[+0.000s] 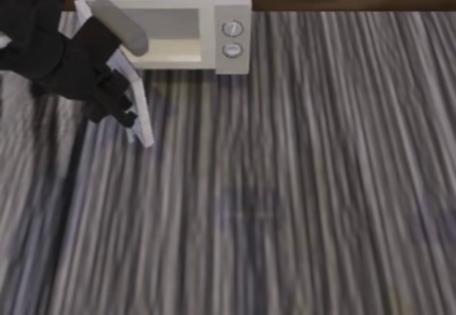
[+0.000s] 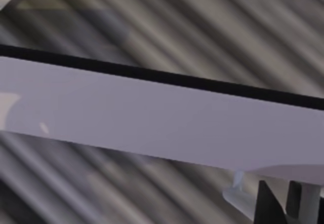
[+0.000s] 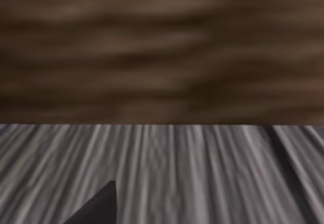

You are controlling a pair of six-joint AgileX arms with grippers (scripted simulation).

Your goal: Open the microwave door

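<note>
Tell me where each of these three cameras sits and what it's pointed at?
Top view: above the table, looking down on the microwave, its swung-open microwave door, and my left arm with the left gripper at the door.
Left wrist view: on my left arm, close on the door's edge; dark gripper parts show.
Right wrist view: low over the table, facing a brown wall; a dark tip shows.
Shared: door, striped table.

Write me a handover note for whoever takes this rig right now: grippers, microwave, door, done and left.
Left gripper: at the free edge of the microwave door, fingers on it; grip not clearly visible.
Right arm: out of the top view, parked; its wrist camera shows only bare table.
Microwave: far left of the table, cream cavity exposed.
Done: door swung well out toward the front.
Left: probably widen the swing a little if needed, then let go and back off.
</note>
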